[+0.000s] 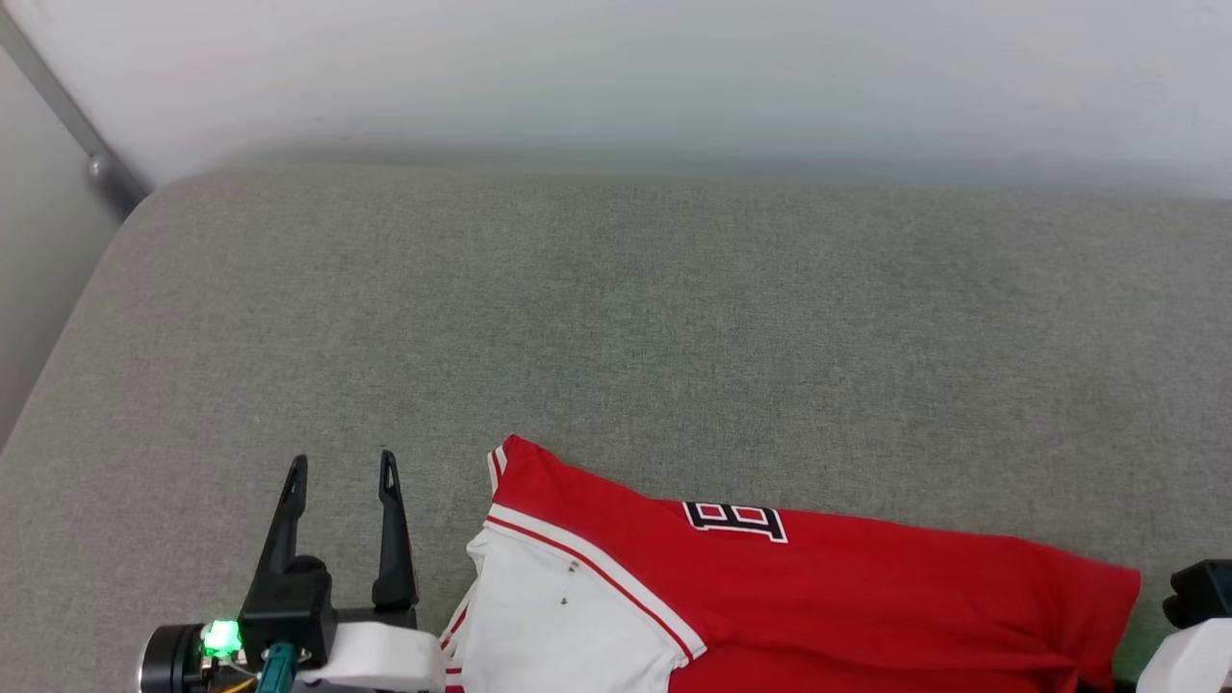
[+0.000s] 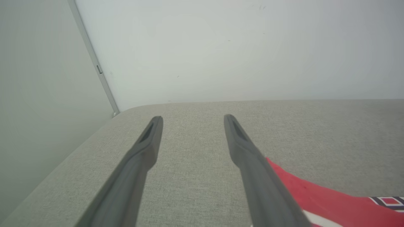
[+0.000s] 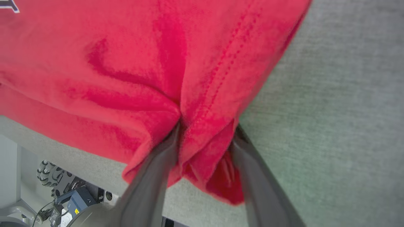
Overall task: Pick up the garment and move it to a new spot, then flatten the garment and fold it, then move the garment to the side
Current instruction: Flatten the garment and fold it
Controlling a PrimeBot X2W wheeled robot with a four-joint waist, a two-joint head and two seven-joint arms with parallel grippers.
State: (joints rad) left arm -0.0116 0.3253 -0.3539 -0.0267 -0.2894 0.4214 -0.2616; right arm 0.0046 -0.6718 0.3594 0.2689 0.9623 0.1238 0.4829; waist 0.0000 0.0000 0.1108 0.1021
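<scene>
The garment [image 1: 866,597] lies at the near edge of the grey surface, red with a white sleeve and striped trim on its left and part of a black letter print on top. Its red edge and the print also show in the left wrist view [image 2: 315,198]. My left gripper [image 1: 343,462] is open and holds nothing, hovering just left of the sleeve [image 2: 193,118]. My right gripper [image 3: 206,127] stands at the garment's right hem corner [image 3: 157,63]. Its fingers are spread wide on either side of a bunched fold of red cloth and touch it.
The grey fabric surface [image 1: 616,318] stretches far and left of the garment, bounded by a white wall [image 1: 616,77] and a metal pole [image 1: 96,164] at the left corner. Below its front edge are the robot's wheeled base and cables [image 3: 63,195].
</scene>
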